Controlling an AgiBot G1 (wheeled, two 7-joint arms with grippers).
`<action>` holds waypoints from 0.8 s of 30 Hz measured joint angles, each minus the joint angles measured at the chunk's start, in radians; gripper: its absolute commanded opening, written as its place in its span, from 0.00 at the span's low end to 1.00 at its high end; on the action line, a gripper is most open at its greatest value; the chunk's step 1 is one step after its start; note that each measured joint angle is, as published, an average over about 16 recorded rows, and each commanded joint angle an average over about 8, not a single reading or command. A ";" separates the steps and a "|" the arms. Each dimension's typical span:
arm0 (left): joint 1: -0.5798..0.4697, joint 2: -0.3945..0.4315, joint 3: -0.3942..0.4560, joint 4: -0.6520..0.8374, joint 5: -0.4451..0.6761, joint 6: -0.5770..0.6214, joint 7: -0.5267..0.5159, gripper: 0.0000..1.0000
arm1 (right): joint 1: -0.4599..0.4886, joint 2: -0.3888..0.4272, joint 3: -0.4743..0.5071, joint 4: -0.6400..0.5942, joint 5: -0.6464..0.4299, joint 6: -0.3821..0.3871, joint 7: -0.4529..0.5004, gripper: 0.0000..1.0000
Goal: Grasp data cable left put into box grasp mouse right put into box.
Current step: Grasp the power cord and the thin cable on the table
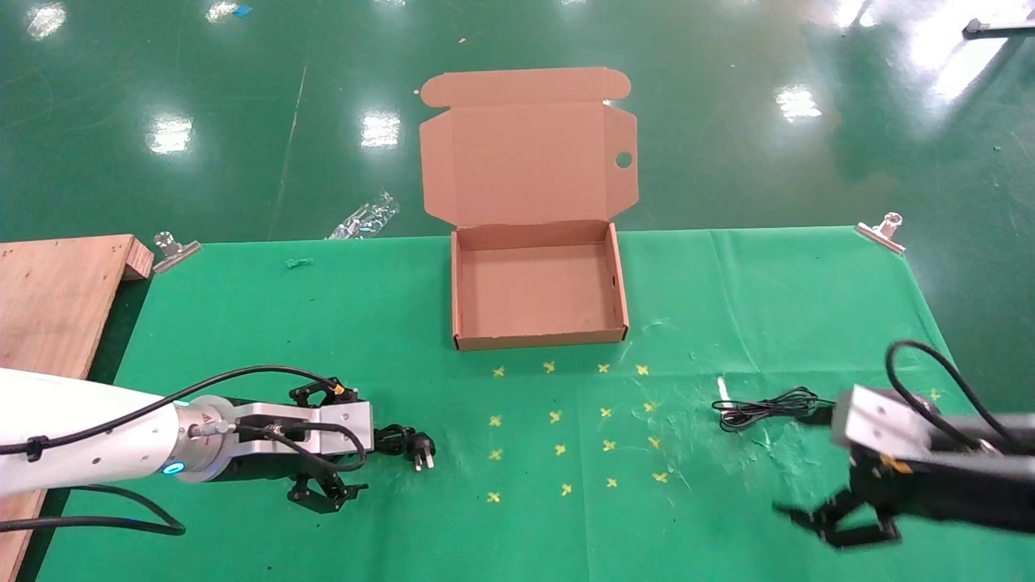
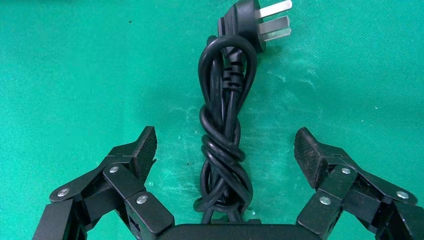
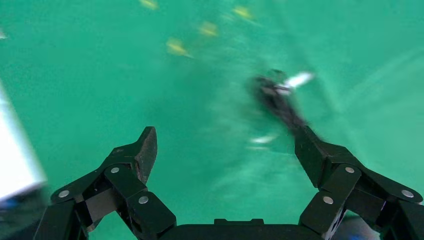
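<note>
The mouse body is hidden behind the right arm; only its thin coiled cord (image 1: 764, 406) shows on the tabletop (image 1: 323, 323). The data cable (image 2: 223, 130) lies bundled between the wide-spread fingers (image 2: 142, 150) of the left tool (image 2: 225, 150), its long axis pointing away from the tool, prongs outermost. The box (image 1: 538, 331) lies open and empty. The right tool (image 3: 225, 150) hangs wide, holding nothing.

- data cable (image 2: 223, 130) — thick black bundle, pronged plug pointing away, lying between the spread left gripper (image 2: 225, 150) fingers
- box (image 1: 539, 293) — open, empty, well beyond both grippers
- mouse cord (image 1: 764, 406) — coiled ahead of the right gripper (image 1: 841, 517)
</note>
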 measured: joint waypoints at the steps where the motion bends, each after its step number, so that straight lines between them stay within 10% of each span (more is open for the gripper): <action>1: 0.000 0.000 0.000 0.000 0.000 0.000 0.000 1.00 | 0.013 -0.015 -0.008 -0.024 -0.026 0.008 -0.010 1.00; 17: 0.000 0.000 0.000 0.000 0.000 0.000 0.000 0.97 | 0.240 -0.255 -0.082 -0.511 -0.214 0.057 -0.253 1.00; 19: 0.000 0.000 0.000 0.000 0.001 0.000 0.000 0.74 | 0.256 -0.271 -0.084 -0.551 -0.217 0.058 -0.275 0.90; 24: 0.000 0.000 0.000 0.000 0.001 0.000 0.000 0.11 | 0.279 -0.294 -0.087 -0.609 -0.219 0.058 -0.307 0.28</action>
